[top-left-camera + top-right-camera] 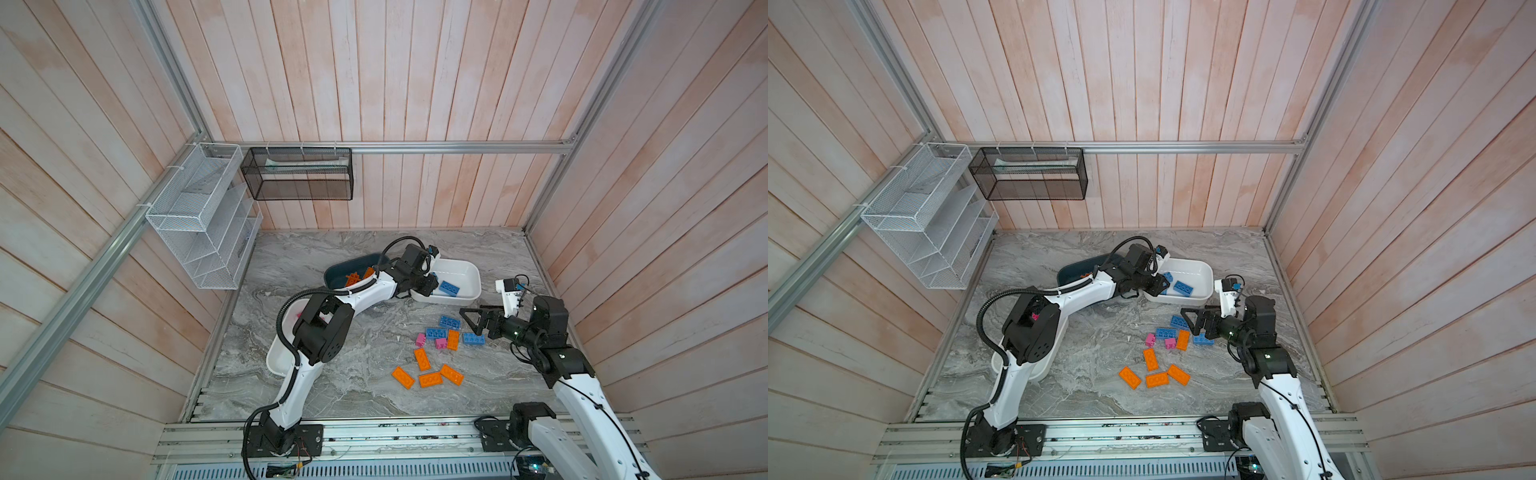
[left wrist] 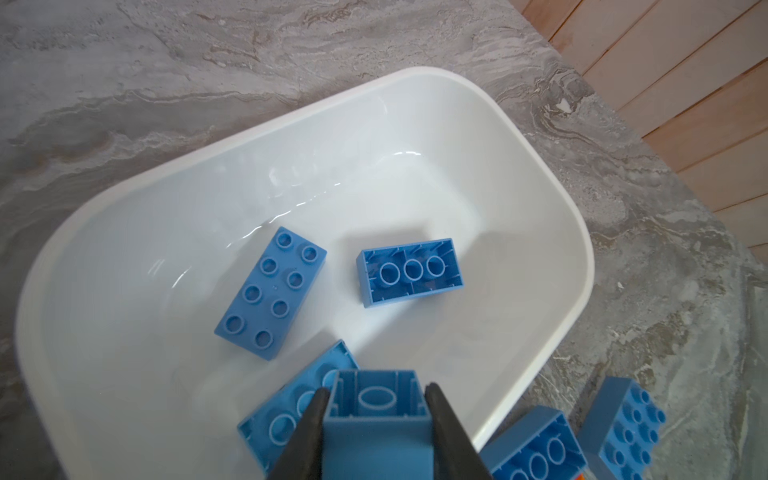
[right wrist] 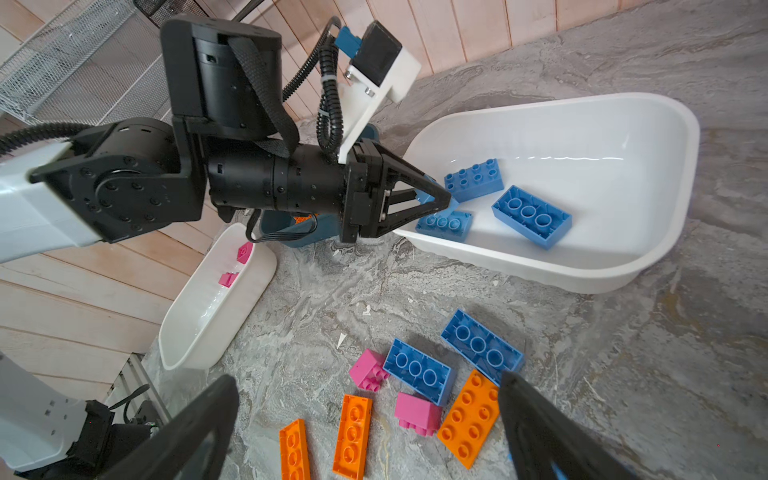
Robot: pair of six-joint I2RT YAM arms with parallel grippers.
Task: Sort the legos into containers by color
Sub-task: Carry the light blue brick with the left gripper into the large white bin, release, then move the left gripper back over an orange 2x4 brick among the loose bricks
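Note:
My left gripper (image 2: 377, 390) is shut on a blue brick (image 2: 376, 419), held hollow side out over the near end of a white tub (image 2: 415, 75). Three blue legos (image 2: 270, 293) lie in that tub. In both top views this tub (image 1: 473, 274) stands at the back, beside a dark teal tub (image 1: 345, 266) holding orange bricks (image 1: 355, 277). A second white tub (image 3: 195, 332) holds pink bricks (image 3: 245, 251). My right gripper (image 1: 467, 316) hangs open above loose legos: blue (image 1: 450, 321), pink (image 1: 441, 343) and orange (image 1: 422, 359).
A white wire rack (image 1: 199, 216) and a black mesh basket (image 1: 297, 174) hang on the wooden walls at the back left. An aluminium rail (image 1: 374, 436) borders the table's front. The left arm's elbow (image 1: 320, 328) hovers over the second white tub.

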